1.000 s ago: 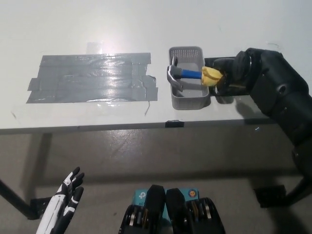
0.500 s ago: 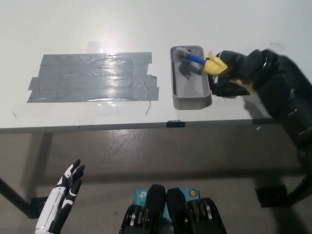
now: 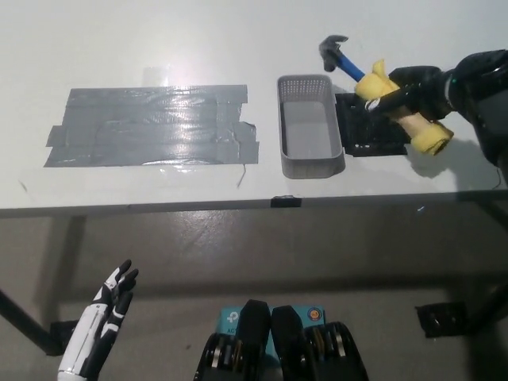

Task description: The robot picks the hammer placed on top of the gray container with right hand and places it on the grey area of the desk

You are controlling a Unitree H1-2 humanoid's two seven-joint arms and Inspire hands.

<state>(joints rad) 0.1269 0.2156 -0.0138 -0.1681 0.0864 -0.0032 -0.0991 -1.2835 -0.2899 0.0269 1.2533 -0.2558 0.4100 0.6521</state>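
Yellow foam on the hammer (image 3: 373, 82) handle now shows at both ends of the black right hand (image 3: 413, 94), where a second ago only a single yellow lump lay across the gray container (image 3: 309, 127). The hammer has left the container: its dark head, which half a second ago hung over the far end of the tub, is now up beyond the container's far right corner, at about one o'clock from it, clear of the rim. The container is bare inside and has not shifted, standing just right of the grey tape patch (image 3: 151, 127) on the white table (image 3: 198, 40).

The right hand is clenched around the hammer's handle, the blue shaft pointing toward ten o'clock and the yellow butt sticking out toward four o'clock. The arm comes in from three o'clock, higher in the picture than it was before, the hand held over a black mat (image 3: 369, 139) that lies against the container's right side.

The white left hand (image 3: 99, 333) rests below the table edge at seven o'clock, empty, fingers spread slightly and pointing up toward one o'clock, much as in the earlier frames.
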